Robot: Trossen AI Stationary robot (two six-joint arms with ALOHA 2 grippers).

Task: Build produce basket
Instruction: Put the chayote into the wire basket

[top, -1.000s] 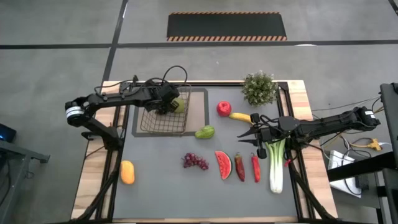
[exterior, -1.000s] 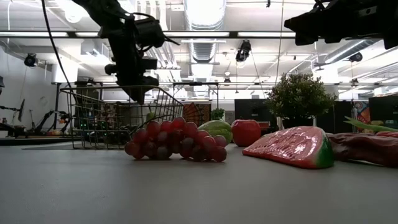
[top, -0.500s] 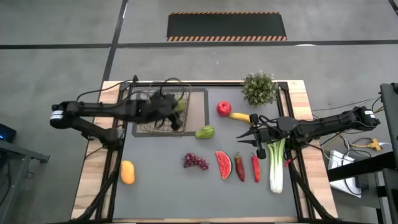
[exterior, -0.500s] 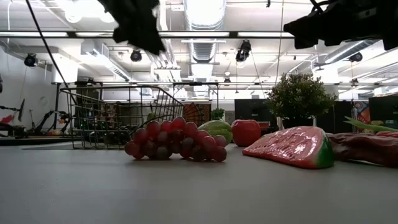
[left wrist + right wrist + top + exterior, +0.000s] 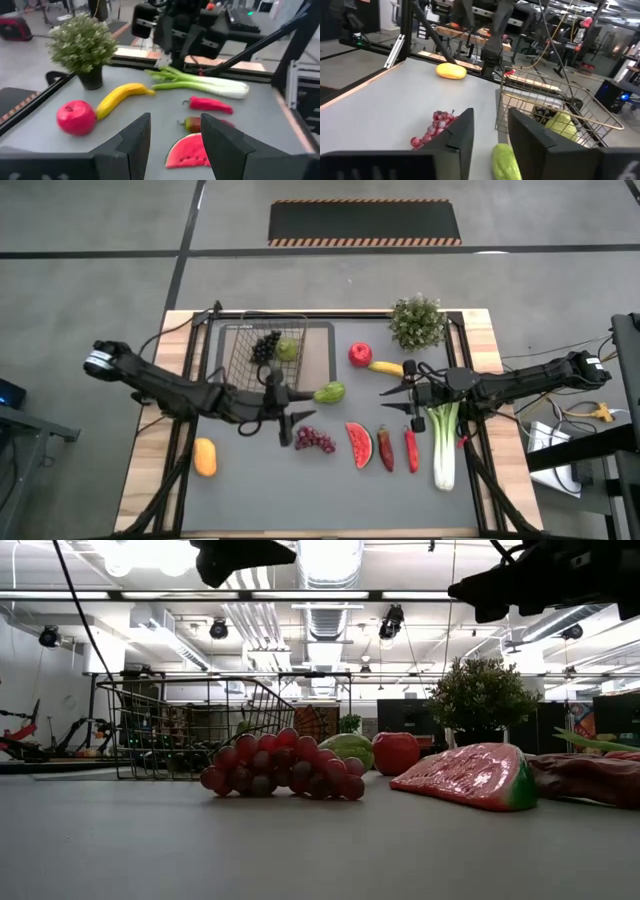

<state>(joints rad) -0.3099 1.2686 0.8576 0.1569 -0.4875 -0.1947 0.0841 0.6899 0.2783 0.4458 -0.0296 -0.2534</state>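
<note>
— Where was the basket [image 5: 264, 352] at that moment, and what lay in it?

— It stood on the tan mat [image 5: 321, 356], on the far side of the table [image 5: 250, 490]. Inside we saw dark grapes [image 5: 264, 345] and one green pear [image 5: 287, 349]. All the other produce was outside it: a second green pear [image 5: 329, 392] just beside the mat's near corner, the red grapes [image 5: 314, 440] nearer to us than the basket, then the watermelon slice [image 5: 359, 444] and two chilies [image 5: 398, 448] to the right of them. The apple [image 5: 360, 354] and the banana [image 5: 386, 367] lay right of the mat, and the orange fruit [image 5: 204, 456] was well apart, to the near left of the basket.

— And our tools?

— The left tool [image 5: 288, 423] hovered just beside the red grapes, fingers partly open with nothing between them. The right tool [image 5: 392, 399] hung near the banana, over the top of the leek [image 5: 443, 442], also open and empty.

— Which step did we judge it to be?

— Drawing the left tool back from the basket, we think to a raised resting pose. The left tool only needed to stay raised and come to rest.
</note>
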